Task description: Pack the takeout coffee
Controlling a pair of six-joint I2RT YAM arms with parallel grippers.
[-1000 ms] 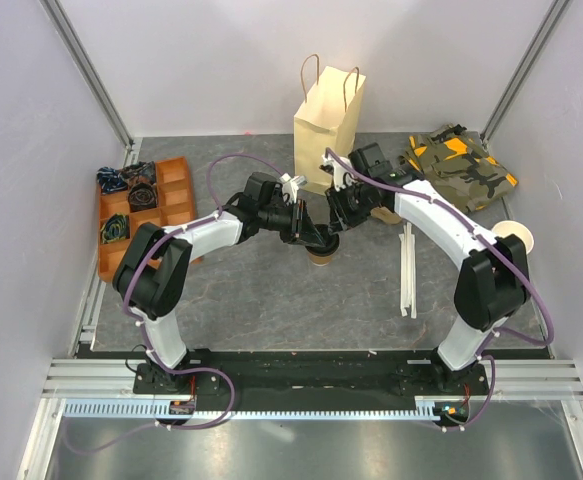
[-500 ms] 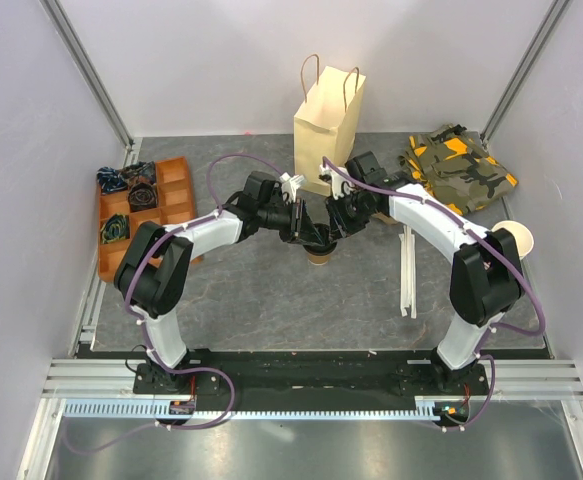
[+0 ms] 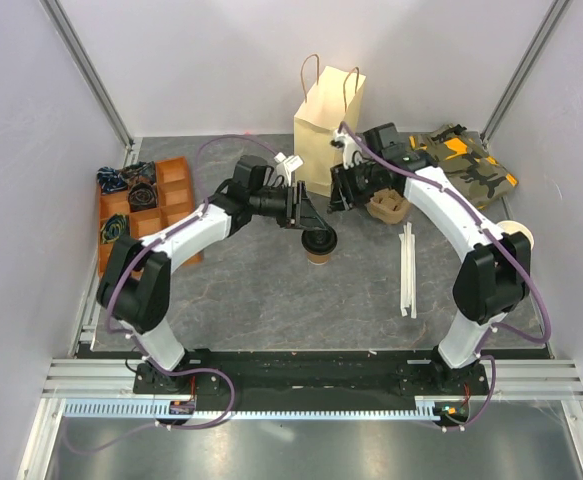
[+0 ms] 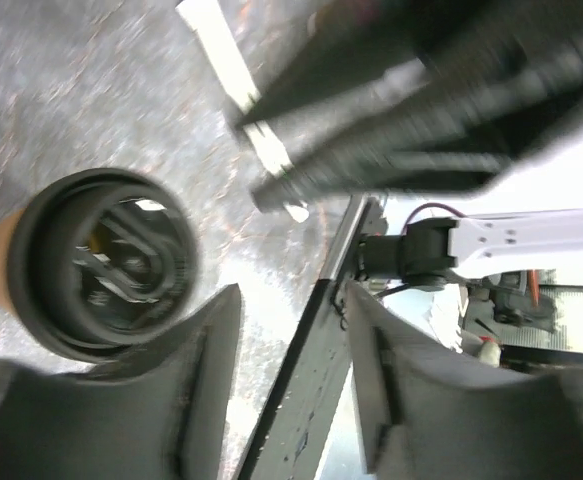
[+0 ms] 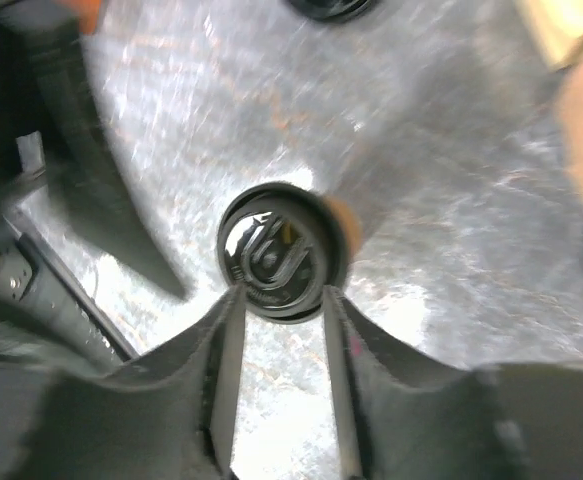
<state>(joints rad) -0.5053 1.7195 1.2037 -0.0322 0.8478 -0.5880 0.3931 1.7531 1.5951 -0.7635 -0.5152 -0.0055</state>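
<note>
1. The coffee (image 3: 320,245), a brown cup under a black lid, stood upright on the grey table (image 3: 261,290). It was in front of the bag (image 3: 328,120), on the side toward my bases, and apart from it.
2. My left gripper (image 3: 308,221) hung between the bag and the coffee, close to the lid. Its jaws stood apart with nothing between them. In its wrist view the lid sat just beside one finger (image 4: 196,400); whether that finger touched the cup, I could not tell.
3. My right gripper (image 3: 343,196) was at the bag's right front corner, apart from the coffee, with its jaws parted and gripping nothing. Its wrist view looked down on the lid, which showed just beyond the two fingertips (image 5: 223,350).
4. A brown cardboard cup carrier (image 3: 387,207) lay just right of the bag's foot, beside my right wrist.
5. A camouflage cloth (image 3: 463,165) lay heaped farther right of the bag, near the right wall.
6. An orange tray (image 3: 166,205), with dark bundles in some of its compartments, sat well left of the bag.
7. A white strip (image 3: 408,270) lay in front of the bag and to its right, nearer my bases than the carrier.
</note>
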